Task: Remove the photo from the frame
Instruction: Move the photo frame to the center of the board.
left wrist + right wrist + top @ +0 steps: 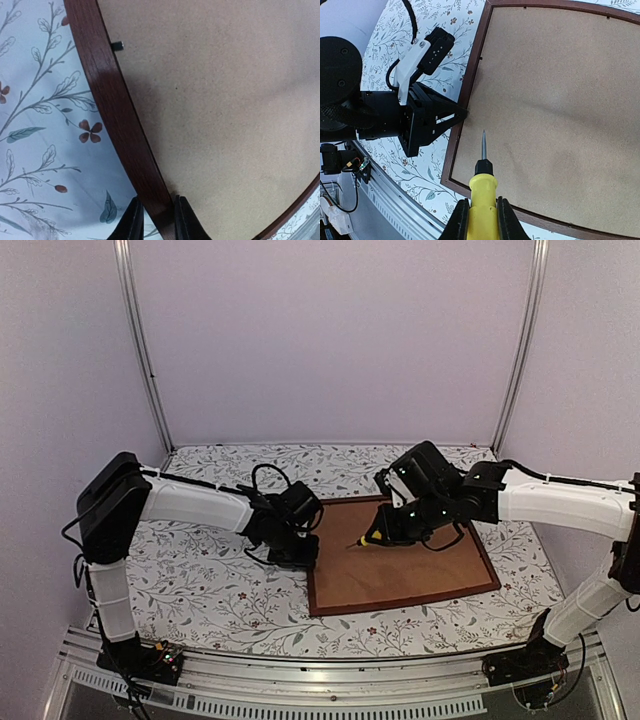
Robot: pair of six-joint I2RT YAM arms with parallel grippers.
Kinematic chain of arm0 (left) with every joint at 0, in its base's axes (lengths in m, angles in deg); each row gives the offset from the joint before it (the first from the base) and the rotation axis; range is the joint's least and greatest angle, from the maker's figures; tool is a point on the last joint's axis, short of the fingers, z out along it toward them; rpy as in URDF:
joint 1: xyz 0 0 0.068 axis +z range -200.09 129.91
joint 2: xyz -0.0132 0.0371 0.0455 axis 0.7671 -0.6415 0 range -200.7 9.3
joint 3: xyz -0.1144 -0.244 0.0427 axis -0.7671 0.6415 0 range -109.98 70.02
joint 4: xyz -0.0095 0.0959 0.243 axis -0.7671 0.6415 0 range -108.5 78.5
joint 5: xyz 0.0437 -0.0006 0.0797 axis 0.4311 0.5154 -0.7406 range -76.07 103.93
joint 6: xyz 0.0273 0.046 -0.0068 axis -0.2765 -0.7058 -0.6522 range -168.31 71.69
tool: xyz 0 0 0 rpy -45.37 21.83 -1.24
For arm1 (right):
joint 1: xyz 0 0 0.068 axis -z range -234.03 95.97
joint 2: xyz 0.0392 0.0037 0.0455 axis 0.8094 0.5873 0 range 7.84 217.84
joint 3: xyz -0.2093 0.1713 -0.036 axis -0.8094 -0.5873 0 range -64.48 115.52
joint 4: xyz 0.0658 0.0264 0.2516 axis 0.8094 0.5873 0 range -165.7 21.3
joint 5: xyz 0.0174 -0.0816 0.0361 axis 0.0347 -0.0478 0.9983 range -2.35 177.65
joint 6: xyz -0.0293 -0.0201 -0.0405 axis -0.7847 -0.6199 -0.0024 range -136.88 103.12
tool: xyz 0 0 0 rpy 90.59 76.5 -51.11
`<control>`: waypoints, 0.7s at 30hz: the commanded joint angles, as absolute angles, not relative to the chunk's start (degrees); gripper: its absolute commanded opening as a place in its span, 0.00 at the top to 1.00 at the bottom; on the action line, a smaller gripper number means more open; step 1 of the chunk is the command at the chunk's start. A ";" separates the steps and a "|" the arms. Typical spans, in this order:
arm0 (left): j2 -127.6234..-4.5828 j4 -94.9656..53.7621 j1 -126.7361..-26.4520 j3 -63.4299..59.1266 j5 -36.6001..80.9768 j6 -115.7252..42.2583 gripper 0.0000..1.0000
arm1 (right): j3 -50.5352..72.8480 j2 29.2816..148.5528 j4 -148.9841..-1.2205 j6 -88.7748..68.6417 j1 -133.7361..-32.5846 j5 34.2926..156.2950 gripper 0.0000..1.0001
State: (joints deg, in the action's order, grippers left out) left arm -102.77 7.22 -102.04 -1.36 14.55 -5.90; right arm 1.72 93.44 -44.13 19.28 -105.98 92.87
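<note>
The frame (400, 603) lies face down on the table, and its plain brown backing board (400, 560) fills it. The photo is hidden under that board. My left gripper (157, 200) straddles the frame's left rail (112, 105), one finger outside and one on the board side, both touching the wood. From the right wrist view, the left gripper (462, 114) meets that rail (470, 80) about halfway along. My right gripper (482, 202) is shut on a yellow-handled screwdriver (483, 190). Its metal tip hovers over the board (555, 100) near the left rail. The screwdriver (362, 540) also shows from above.
A small dark metal tab (117, 46) sticks out from the rail over the board's edge. Similar tabs (481, 58) sit along the frame's inner edge. The floral tablecloth (200, 590) covers the table. A metal rail (300, 680) runs along the near edge.
</note>
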 commanded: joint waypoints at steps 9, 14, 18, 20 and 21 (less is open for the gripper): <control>-101.54 8.29 -109.40 3.08 17.25 -2.94 0.81 | -1.70 93.30 -46.34 19.92 -105.57 93.62 1.00; -100.28 7.96 -111.78 4.49 17.42 -0.17 0.81 | -2.01 93.33 -46.91 20.03 -105.56 93.87 1.00; -99.24 7.37 -113.16 5.57 17.69 1.36 0.81 | -2.14 94.15 -47.37 19.82 -105.54 94.11 1.00; -98.39 7.14 -113.68 6.33 17.66 1.96 0.81 | -2.32 94.70 -47.59 19.77 -105.54 94.51 1.00; -98.06 6.93 -113.89 6.78 17.78 2.27 0.81 | -2.42 94.88 -47.70 19.69 -105.56 94.73 1.00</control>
